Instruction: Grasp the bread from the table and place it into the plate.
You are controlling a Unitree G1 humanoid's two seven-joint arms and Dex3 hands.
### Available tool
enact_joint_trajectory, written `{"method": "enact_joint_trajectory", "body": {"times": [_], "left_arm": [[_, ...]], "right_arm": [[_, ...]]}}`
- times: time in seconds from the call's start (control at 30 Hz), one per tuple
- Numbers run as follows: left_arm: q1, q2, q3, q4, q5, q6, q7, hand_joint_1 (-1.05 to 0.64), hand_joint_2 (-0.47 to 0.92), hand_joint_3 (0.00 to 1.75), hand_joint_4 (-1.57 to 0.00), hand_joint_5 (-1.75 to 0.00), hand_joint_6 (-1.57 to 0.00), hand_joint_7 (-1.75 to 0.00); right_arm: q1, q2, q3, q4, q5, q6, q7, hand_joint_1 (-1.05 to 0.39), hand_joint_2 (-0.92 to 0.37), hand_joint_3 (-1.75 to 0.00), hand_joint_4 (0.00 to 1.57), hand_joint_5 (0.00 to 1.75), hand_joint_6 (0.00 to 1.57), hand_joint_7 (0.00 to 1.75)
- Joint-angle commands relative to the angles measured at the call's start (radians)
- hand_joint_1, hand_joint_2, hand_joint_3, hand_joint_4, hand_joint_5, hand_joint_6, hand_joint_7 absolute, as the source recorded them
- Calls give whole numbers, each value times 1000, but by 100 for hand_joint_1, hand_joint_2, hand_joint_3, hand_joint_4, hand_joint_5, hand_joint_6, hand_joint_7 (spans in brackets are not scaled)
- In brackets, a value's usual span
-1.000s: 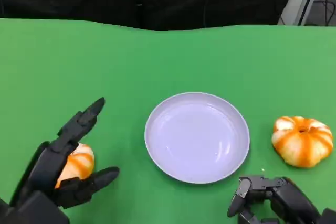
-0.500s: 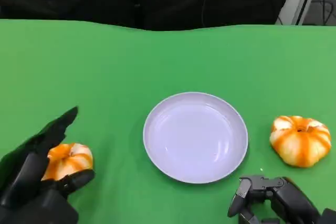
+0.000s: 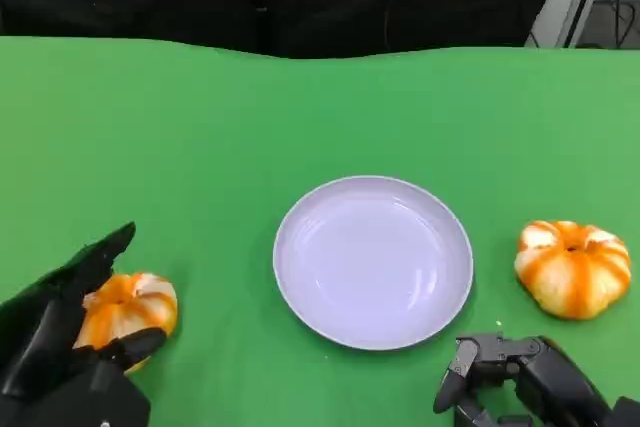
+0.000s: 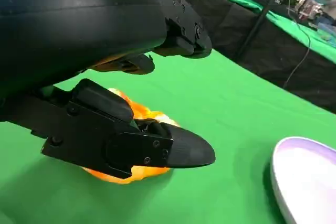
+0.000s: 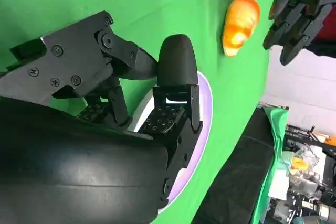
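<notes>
At lower left of the head view, left hand (image 3: 60,347) cupped around an orange-and-white striped bread roll (image 3: 128,305), fingers (image 3: 95,257) arched over its far side and another tip (image 3: 135,345) reaching across over the near side, apparently to trap it from both sides before lifting. Roll on the green table (image 3: 320,117), not yet raised by the look of the left wrist view, where it sits on the cloth between black fingers (image 4: 178,150); whether the grip is firm, cannot tell. At centre, pale lilac plate (image 3: 373,261), bare, well apart from that roll, waiting as the drop spot. At right, second striped bread roll (image 3: 574,267), untouched beside the plate. At lower right, right hand (image 3: 520,382) curled loosely, grasping nothing, kept near the table edge, likely out of the way.
</notes>
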Motion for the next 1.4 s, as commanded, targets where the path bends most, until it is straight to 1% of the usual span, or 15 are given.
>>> {"method": "enact_joint_trajectory", "body": {"times": [0.03,0.13,0.27,0.43,0.67,0.83,1.03,1.1,1.13,1.17,1.2,1.23,1.27,1.33,1.4], "left_arm": [[-15,27,-18,8,41,109,-3,-89,92,43,-46,-3,-39,-3],[-19,38,-36,1,47,152,-27,-90,92,45,-48,-3,-40,-2],[-26,47,-54,17,43,163,-28,-90,92,46,-50,-3,-41,-2],[-41,59,-83,31,54,177,-33,-91,92,47,-50,-2,-41,-1],[-85,52,-126,71,59,218,-45,-93,92,48,-49,-1,-43,-1],[-115,51,-159,110,63,242,-47,-92,92,48,-51,-1,-45,-2],[-159,63,-206,152,58,319,-139,-96,92,50,-51,-1,-47,-2],[-169,64,-219,154,59,345,-159,-83,91,32,-51,-1,-48,-1],[-171,65,-224,154,60,354,-164,-70,90,19,-52,0,-48,-1],[-172,66,-229,153,60,359,-163,-61,90,10,-52,0,-49,0],[-170,66,-230,153,55,365,-166,-51,88,7,-52,0,-49,0],[-169,66,-231,158,50,370,-170,-35,84,6,-52,0,-49,0],[-169,66,-233,161,46,374,-172,-27,82,5,-52,0,-49,0],[-168,70,-237,164,44,377,-175,-20,82,4,-52,0,-49,0],[-167,73,-241,163,42,378,-176,-22,81,2,-56,-2,-50,0]], "right_arm": [[2,-14,-11,-6,9,-1,-1,-14,-66,-88,82,147,86,113],[2,-13,-11,-4,13,-4,3,-14,-65,-89,82,147,86,113],[0,-13,-12,3,12,-17,3,-14,-65,-89,82,147,86,112],[2,-15,-11,-5,10,-7,1,-13,-66,-88,82,148,86,112],[1,-19,-13,-4,5,-10,-4,-14,-66,-89,82,147,86,112],[7,-21,-14,-10,14,-4,3,-13,-66,-89,82,147,86,111],[10,-19,-13,-16,10,-8,-3,-14,-66,-88,82,146,85,111],[10,-19,-13,-18,13,-5,-1,-13,-66,-88,82,146,85,111],[10,-19,-13,-20,14,-3,0,-13,-66,-88,82,146,85,111],[10,-19,-13,-20,14,-2,0,-13,-66,-88,82,146,85,111],[10,-18,-14,-19,18,-4,2,-13,-66,-88,82,146,85,111],[9,-17,-14,-18,20,-4,4,-13,-66,-88,82,147,86,111],[8,-16,-14,-17,22,-4,5,-13,-66,-88,82,147,86,111],[8,-15,-13,-17,22,-4,5,-14,-66,-88,82,147,86,111],[8,-16,-13,-18,21,-4,4,-14,-66,-88,82,147,86,112]]}}
